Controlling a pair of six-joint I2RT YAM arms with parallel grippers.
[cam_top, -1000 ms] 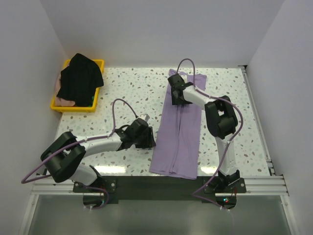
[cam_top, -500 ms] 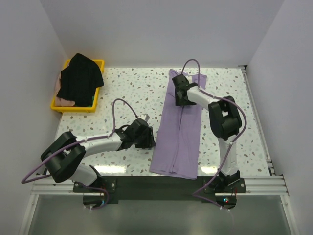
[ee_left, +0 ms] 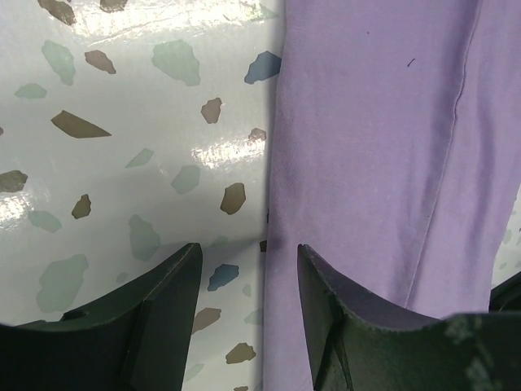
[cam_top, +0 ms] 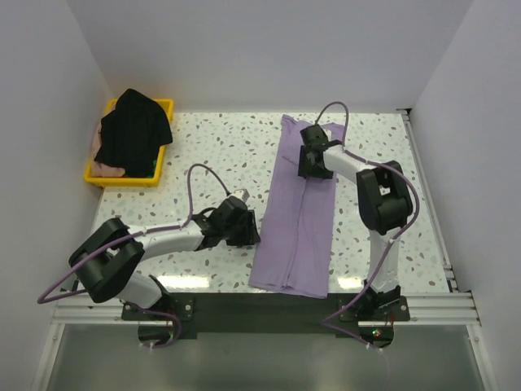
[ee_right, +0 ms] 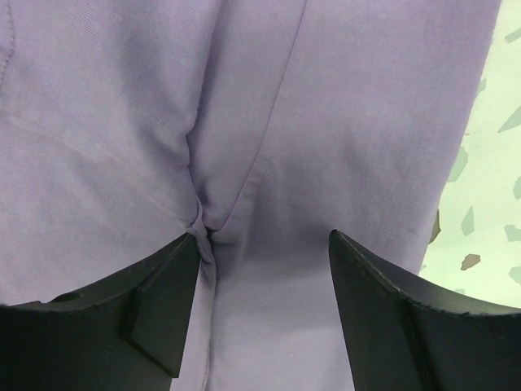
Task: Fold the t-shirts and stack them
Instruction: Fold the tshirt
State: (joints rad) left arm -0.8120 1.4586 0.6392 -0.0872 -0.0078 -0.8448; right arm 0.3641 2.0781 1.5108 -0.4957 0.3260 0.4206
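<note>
White walls enclose a speckled table [cam_top: 212,155]. In the top view the lavender shirt [cam_top: 297,228] lies as a long folded strip. The right gripper [cam_top: 313,169] is low over its far part, and the left gripper [cam_top: 251,232] is at its left edge, with the cloth just to its right. Well beyond the left gripper and to its left, a yellow tray [cam_top: 96,177] holds the black shirt [cam_top: 134,130], heaped over the pink shirt [cam_top: 106,169].

In the left wrist view the fingers [ee_left: 155,326] are spread. One is over bare table, the other over the shirt's edge.

In the right wrist view the fingers [ee_right: 407,318] are spread wide with lavender cloth beneath and ahead. A small pucker gathers at the tip of the left finger. Bare table shows to the right.
</note>
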